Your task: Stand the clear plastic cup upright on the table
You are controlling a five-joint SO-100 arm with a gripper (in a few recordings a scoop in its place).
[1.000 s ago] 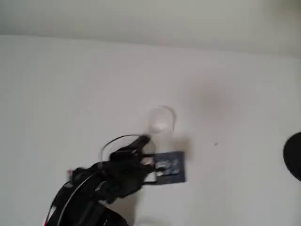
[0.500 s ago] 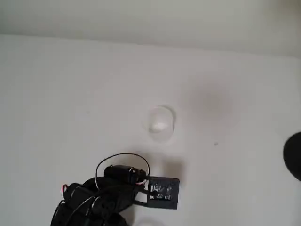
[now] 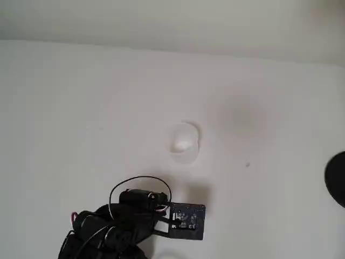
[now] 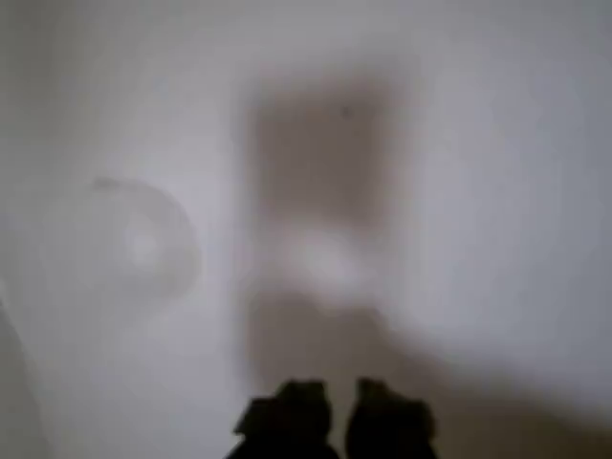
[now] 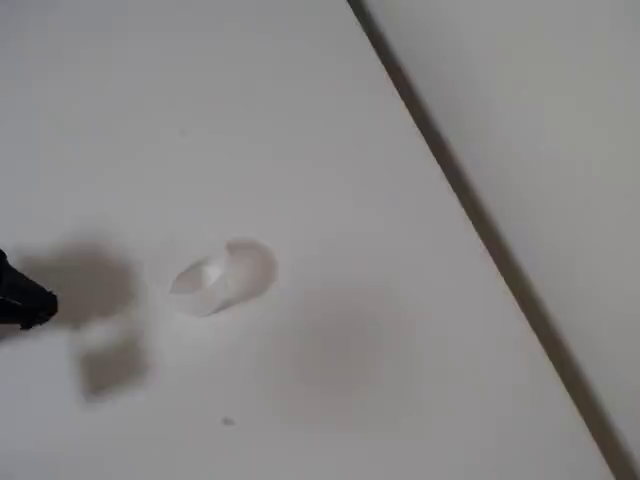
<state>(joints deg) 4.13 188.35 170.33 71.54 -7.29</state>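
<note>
Clear plastic cup [image 3: 185, 142] near the middle of the table [image 3: 64, 108] in the overhead view, a faint whitish outline, apart from everything else. In the fixed view, cup [image 5: 222, 276] seemingly on its side, one end toward 2 o'clock, the other toward 8 o'clock; upright or not, hard to tell for certain from the overhead view. In the wrist view, cup [image 4: 143, 239] a blurred pale ring at roughly 9 o'clock from the frame's centre.

Gripper [image 4: 335, 416] at 6 o'clock in the wrist view: two dark fingertips [image 4: 292, 413] close together with a slim gap between them, nothing held, above bare table [image 4: 516, 191] and a grey shadow. Fully closed or slightly parted: cannot tell through the blur. Clear of the cup, which lies toward 10 o'clock from the tips.

Overhead, black arm [image 3: 116, 226] at about 7 o'clock from the cup, well apart, with a looped cable and a small blue circuit board [image 3: 186, 220] at its front. A dark arm tip [image 5: 22, 297] at 9 o'clock on the fixed view's edge.

Dark round object [image 3: 336, 178] at 3 o'clock on the overhead frame's edge. Pale wall [image 3: 172, 21] along 12 o'clock.
</note>
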